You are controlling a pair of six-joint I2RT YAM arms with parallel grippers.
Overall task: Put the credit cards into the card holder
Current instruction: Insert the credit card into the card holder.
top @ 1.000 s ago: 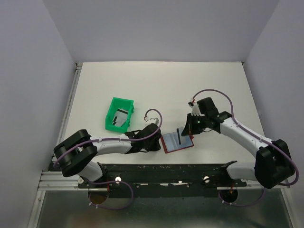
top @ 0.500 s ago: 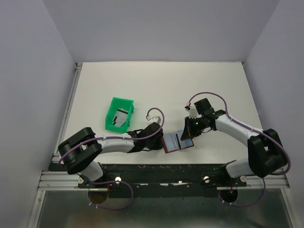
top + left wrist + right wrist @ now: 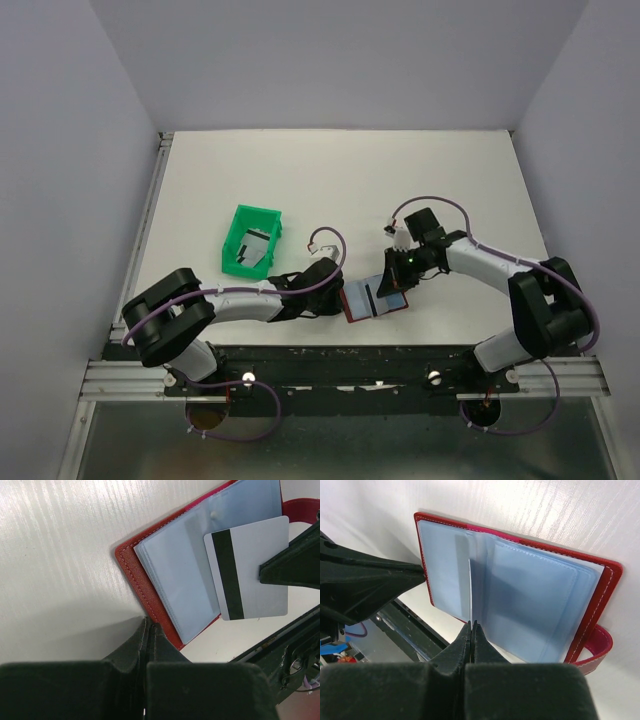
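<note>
Card holder [image 3: 170, 580] open; right gripper [image 3: 471, 625] pinching card [image 3: 247, 567] over it; left gripper [image 3: 148, 625] pressed together at edge; green tray [image 3: 250, 240] well apart.

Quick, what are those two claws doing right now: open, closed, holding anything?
Left gripper: shut, tip against the card holder's red edge, no card in it.
Right gripper: shut on a credit card.
</note>
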